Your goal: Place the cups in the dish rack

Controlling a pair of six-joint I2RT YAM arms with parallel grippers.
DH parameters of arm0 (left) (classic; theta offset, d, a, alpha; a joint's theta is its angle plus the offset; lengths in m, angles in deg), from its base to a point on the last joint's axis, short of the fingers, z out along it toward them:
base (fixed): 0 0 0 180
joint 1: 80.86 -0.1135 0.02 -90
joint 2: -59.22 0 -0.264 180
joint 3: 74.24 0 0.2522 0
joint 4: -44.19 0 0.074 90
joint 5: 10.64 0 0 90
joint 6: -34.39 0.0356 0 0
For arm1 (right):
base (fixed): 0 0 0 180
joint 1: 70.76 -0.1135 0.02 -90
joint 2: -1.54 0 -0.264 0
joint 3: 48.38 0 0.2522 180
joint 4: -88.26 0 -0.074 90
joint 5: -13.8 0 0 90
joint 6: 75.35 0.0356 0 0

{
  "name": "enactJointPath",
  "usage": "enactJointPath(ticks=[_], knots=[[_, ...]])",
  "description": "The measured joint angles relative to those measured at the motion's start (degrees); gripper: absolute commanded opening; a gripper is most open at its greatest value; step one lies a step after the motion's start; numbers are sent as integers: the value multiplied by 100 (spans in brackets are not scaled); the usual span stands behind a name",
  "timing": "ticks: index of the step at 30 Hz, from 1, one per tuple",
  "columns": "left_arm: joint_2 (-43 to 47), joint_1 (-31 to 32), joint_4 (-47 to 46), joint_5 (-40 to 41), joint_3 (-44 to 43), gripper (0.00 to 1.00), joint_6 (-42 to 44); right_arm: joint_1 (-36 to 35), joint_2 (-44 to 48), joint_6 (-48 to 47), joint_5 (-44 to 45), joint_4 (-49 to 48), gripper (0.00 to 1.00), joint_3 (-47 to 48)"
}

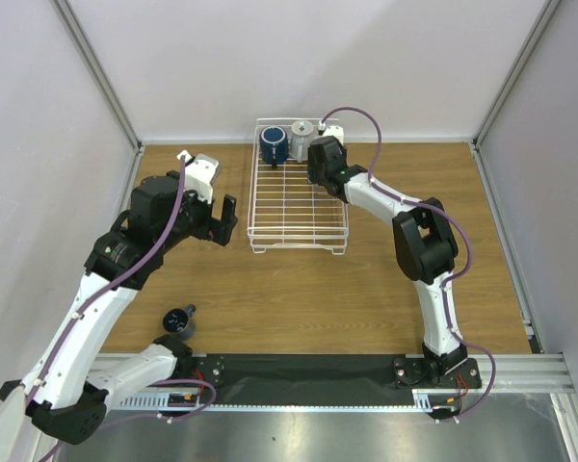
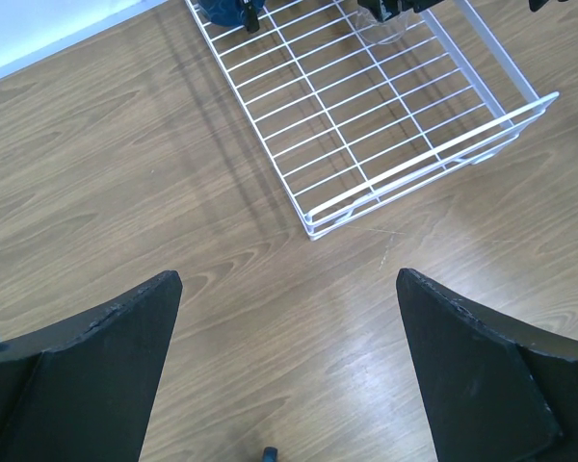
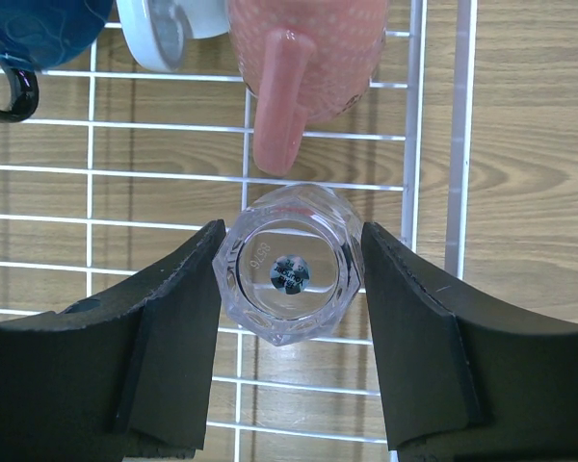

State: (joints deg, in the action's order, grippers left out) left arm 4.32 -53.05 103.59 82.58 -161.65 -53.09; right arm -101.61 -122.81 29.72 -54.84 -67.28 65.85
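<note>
Presently the right claw [image 3: 291,236] is clenched on the clear glass tumbler [image 3: 287,279], upside down within the dish rack [image 3: 465,144] at the surface's far edge, just beside the salmon-pink cup [image 3: 308,48]. Next move: release, then retract vertically. The left claw [image 2: 287,279] is released and empty.

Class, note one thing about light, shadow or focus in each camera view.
Top external view: even light, faint shadows on the table. Left wrist view: dish rack throws a soft shadow onto the table. Right wrist view: glass tumbler sharp, glare on the pink cup handle.
</note>
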Motion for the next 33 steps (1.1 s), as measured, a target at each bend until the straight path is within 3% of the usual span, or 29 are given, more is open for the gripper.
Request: enactJointPath(ticks=[18,26,28,33], knots=[[-39,42,0,111,0,100,59,98,-166,184,-24,-39,24,157],[-109,59,44,114,0,100,59,96,-166,208,-22,0,41,173],[-109,59,50,114,-4,100,59,96,-166,208,-20,44,52,201],[-109,59,63,111,-11,100,59,79,-168,203,24,133,63,234]])
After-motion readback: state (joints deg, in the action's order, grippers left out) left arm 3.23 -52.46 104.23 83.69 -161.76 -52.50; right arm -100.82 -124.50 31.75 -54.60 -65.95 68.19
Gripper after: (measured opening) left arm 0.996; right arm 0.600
